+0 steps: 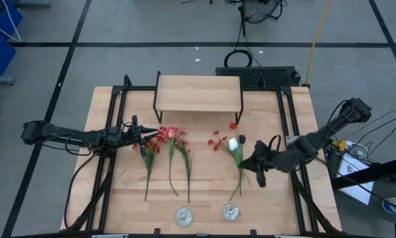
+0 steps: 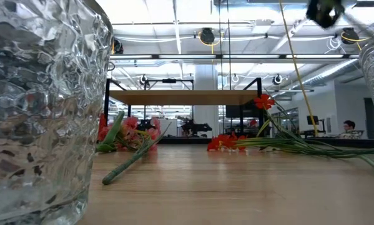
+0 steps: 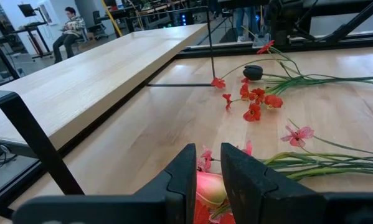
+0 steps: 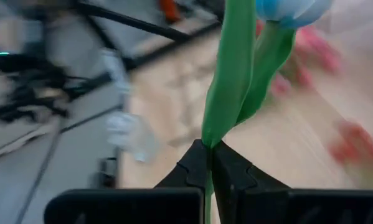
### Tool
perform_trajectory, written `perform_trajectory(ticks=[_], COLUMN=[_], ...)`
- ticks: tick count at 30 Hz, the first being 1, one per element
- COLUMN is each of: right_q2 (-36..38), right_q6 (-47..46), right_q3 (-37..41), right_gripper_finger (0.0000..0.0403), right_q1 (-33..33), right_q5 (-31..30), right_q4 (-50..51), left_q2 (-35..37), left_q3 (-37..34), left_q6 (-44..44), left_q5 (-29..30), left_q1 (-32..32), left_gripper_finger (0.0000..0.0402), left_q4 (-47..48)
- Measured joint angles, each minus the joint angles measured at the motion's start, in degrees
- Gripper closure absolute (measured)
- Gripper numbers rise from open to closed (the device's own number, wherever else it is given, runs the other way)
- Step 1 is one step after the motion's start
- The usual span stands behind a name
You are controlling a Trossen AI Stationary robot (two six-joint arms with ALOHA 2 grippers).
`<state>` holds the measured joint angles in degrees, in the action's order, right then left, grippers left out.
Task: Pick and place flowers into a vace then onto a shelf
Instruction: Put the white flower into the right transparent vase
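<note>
Evidently the right gripper (image 4: 209,163), over the tabletop right of its middle, has its fingers pinched together on a flower stem (image 4: 226,81), presumably to carry it to a vase (image 1: 231,211) at the front edge, ahead of the shelf (image 1: 199,93).

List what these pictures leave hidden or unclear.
- Low view: the near glass vase fills the left side and hides the table behind it.
- Right wrist view: the tulip's bloom is cut off at the edge; the background is blurred.
- Left wrist view: the left gripper partly hides a pink bud.
</note>
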<state>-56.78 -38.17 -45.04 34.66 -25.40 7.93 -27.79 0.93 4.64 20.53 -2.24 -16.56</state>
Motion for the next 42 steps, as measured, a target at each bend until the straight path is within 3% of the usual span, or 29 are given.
perform_trajectory(ticks=[6, 10, 20, 35, 42], right_q2=[-3.06, -6.86, -19.7, -20.6, -20.6], right_q6=[17.4, 24.31, 27.07, 24.73, 21.76], right_q3=[-0.03, -0.04, -0.04, -0.07, -0.07], right_gripper_finger=[0.0402, 0.0402, 0.0402, 0.0403, 0.0403], right_q1=[3.02, 3.96, 6.71, 14.17, 14.57], right_q5=[-0.23, -0.14, -0.2, -10.65, -10.77], right_q4=[-17.87, -24.45, -45.59, -46.55, -44.09], left_q2=[-0.02, 0.0, -0.02, 0.0, -0.02], left_q3=[0.0, 0.0, 0.0, 0.0, 0.0], left_q6=[0.0, -0.01, 0.0, -0.02, 0.0], left_q5=[0.0, 0.0, 0.0, 0.0, 0.0], left_q1=[0.0, 0.0, 0.0, 0.0, 0.0], left_gripper_finger=[0.0321, 0.0321, 0.0321, 0.0321, 0.0321], left_q4=[0.0, 0.0, 0.0, 0.0, 0.0])
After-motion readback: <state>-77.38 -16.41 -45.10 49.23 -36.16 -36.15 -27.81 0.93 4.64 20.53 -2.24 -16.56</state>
